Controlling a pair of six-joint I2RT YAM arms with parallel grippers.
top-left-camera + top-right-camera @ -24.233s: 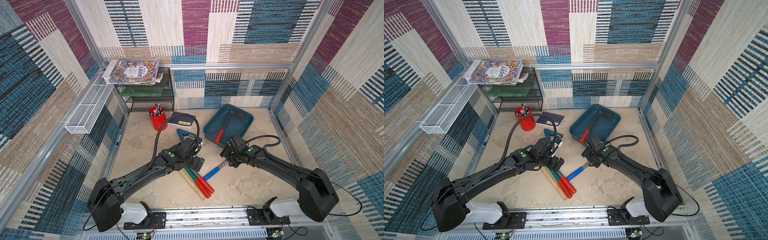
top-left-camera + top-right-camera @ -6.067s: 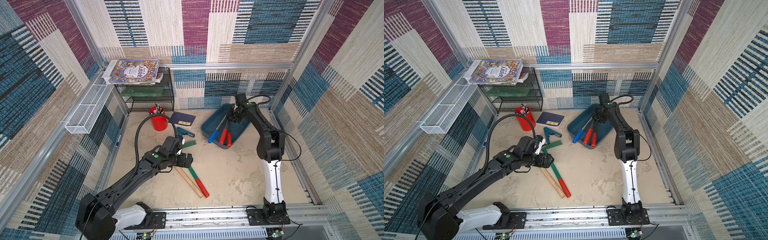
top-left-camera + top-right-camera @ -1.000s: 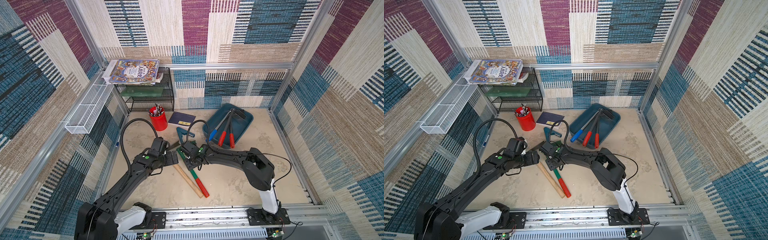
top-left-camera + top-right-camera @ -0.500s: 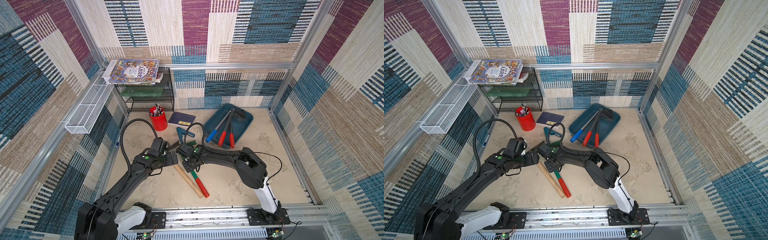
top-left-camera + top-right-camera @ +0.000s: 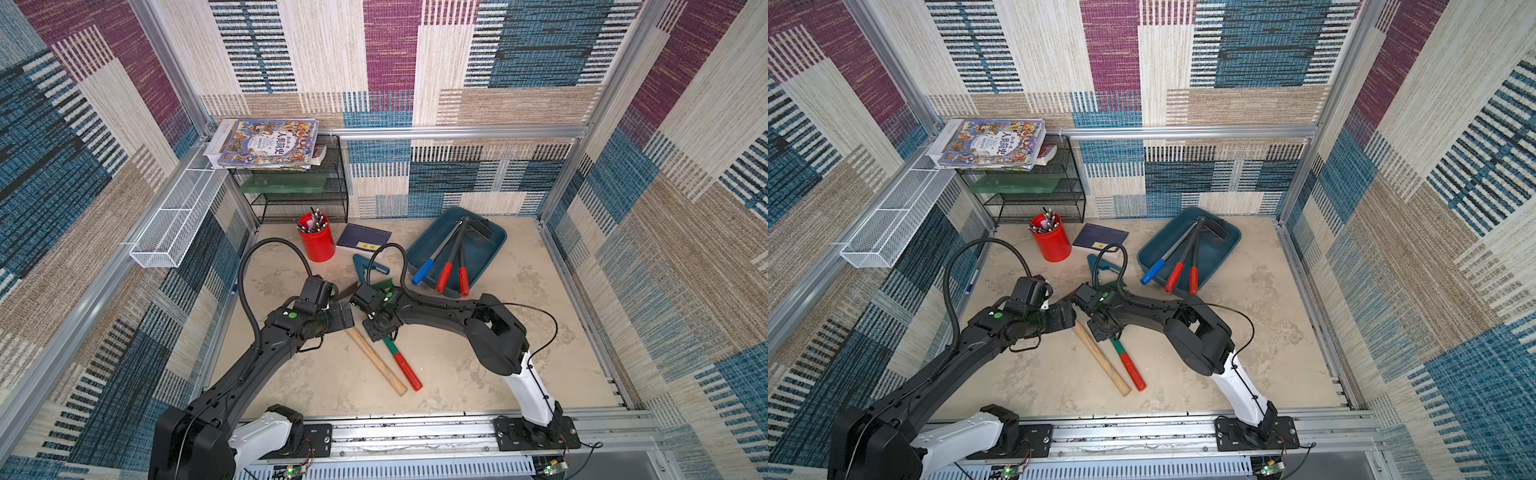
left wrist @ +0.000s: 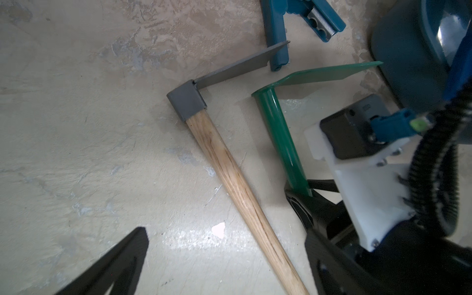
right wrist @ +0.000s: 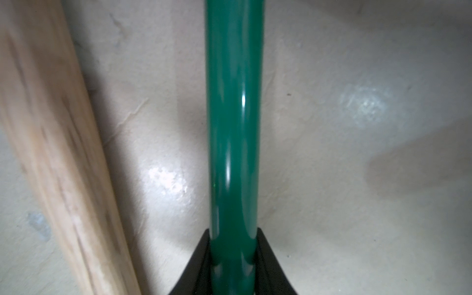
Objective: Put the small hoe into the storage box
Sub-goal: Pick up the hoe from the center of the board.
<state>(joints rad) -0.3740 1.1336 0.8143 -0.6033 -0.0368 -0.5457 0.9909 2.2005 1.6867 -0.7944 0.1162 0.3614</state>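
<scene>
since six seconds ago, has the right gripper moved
Yes. The right gripper left the storage box at the back and came forward toward the left, now shut on the green hoe.

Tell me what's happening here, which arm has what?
The right gripper is shut on the shaft of the green hoe, which lies on the floor beside a wooden-handled hoe. The left gripper hangs open close by, holding nothing. Three long-handled tools lie in the teal storage box; this hoe is not yet in.
</scene>
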